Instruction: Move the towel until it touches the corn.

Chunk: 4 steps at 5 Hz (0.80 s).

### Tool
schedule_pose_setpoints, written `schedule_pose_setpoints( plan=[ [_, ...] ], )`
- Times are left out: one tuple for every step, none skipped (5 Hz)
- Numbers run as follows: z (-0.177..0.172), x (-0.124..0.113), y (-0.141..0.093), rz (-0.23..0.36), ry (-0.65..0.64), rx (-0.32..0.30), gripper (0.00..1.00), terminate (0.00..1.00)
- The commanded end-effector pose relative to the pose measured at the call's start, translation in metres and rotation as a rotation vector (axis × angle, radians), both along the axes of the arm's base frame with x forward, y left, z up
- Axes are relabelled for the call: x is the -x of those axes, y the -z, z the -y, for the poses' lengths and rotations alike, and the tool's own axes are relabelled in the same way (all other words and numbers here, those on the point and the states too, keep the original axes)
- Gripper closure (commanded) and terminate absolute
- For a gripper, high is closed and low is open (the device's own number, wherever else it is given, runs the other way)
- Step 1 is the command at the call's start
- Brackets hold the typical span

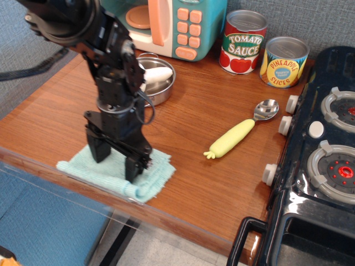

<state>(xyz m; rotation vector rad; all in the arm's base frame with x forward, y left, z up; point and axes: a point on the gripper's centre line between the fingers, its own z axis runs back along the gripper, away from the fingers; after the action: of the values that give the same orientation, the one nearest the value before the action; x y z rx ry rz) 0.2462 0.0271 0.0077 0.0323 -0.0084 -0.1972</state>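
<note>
Black robot arm comes down from upper left, wrist vertical, gripper (115, 161) pointing straight down w/ both fingers spread apart, tips pressed onto the towel (119, 176). Nothing is held between the fingers; one tip sits toward the towel's back left, the other near its middle front.

Towel is a mint-teal cloth, rumpled at its right end, lying near the front edge of the wooden table (183, 119). Corn (232, 138), a pale yellow cob handle w/ a metal spoon bowl, lies diagonally to the right of the towel, lobed tip toward the towel, spoon end toward the stove. Towel & corn are apart, bare wood between them.

Behind the arm: steel bowl (159, 88) w/ a white plush mushroom (157, 75), partly hidden by the arm. Toy microwave (172, 22) at back, then tomato sauce can (243, 42) & pineapple can (284, 62). Black toy stove (324, 155) fills the right side, knobs facing the corn.

Nothing lies on the wood between towel & corn. Towel's front edge is very close to the table's front lip.
</note>
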Motion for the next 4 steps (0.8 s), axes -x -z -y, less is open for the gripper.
schedule_pose_setpoints(
  plan=[
    [0.034,-0.004,0.006,-0.013,-0.062,0.062,0.00,0.00],
    [0.040,-0.018,0.007,0.007,-0.117,0.085,0.00,0.00],
    [0.043,-0.038,0.001,0.039,-0.152,0.119,0.00,0.00],
    [0.055,-0.056,-0.005,0.071,-0.138,0.148,0.00,0.00]
  ],
)
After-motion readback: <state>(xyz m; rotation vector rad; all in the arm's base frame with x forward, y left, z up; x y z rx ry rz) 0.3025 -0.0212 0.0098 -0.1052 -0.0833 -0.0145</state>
